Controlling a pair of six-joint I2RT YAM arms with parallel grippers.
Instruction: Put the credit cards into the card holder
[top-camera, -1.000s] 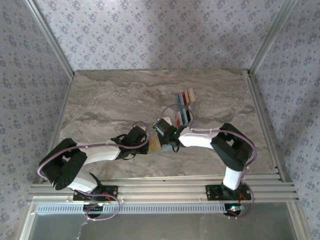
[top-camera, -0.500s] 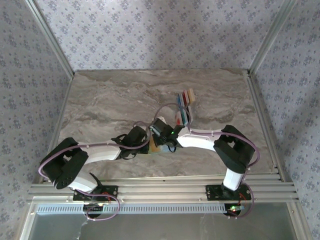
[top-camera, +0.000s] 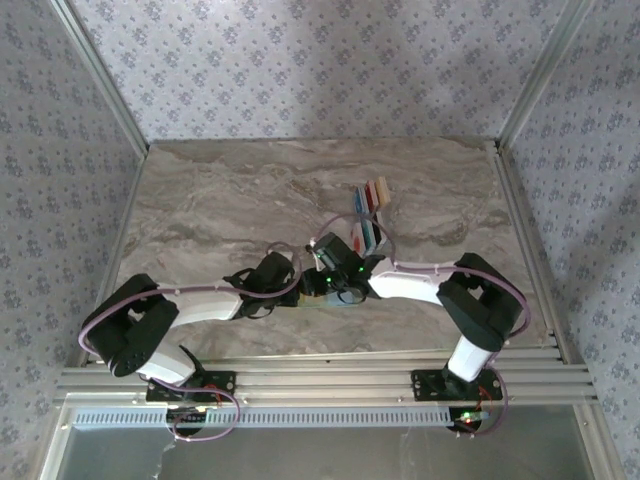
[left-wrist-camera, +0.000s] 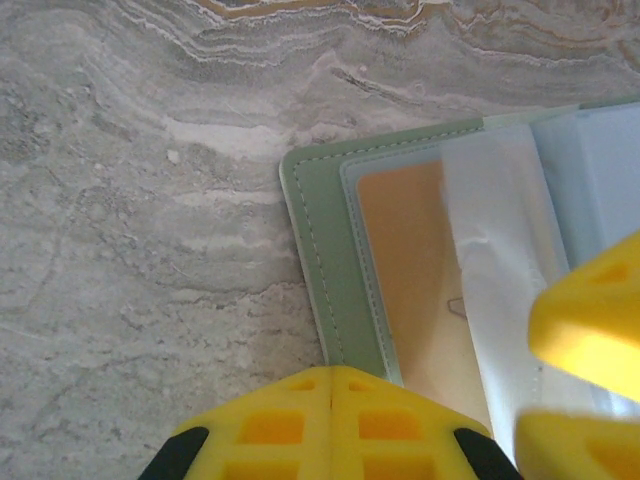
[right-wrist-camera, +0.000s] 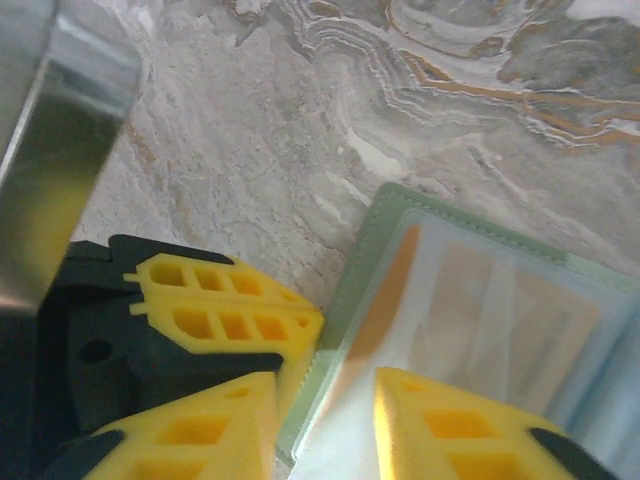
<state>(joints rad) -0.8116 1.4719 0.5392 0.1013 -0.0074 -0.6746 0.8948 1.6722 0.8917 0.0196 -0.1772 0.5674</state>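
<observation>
The pale green card holder (left-wrist-camera: 322, 262) lies open on the marble, and a tan credit card (left-wrist-camera: 410, 260) sits inside its clear sleeve. My left gripper (left-wrist-camera: 332, 372) is shut, its tip resting on the holder's left edge. My right gripper (right-wrist-camera: 325, 420) is open and straddles the sleeve's corner, with nothing pinched. In the top view both grippers meet over the holder (top-camera: 325, 298), the left gripper (top-camera: 300, 287) beside the right gripper (top-camera: 332, 283). More credit cards lie beyond: a red, tan and blue row (top-camera: 373, 193) and a nearer group (top-camera: 364, 236).
The left gripper's yellow fingers (right-wrist-camera: 240, 310) crowd the holder's edge (right-wrist-camera: 385, 250) in the right wrist view. A metal rail (top-camera: 320, 378) borders the table's near side, and patterned walls close in the other three sides. Bare marble (top-camera: 220, 200) stretches to the far left.
My right gripper has gone from shut to open over the sleeve, and its wrist has shifted slightly right. The tan card it carried now lies in the holder. The left gripper has stayed put.
</observation>
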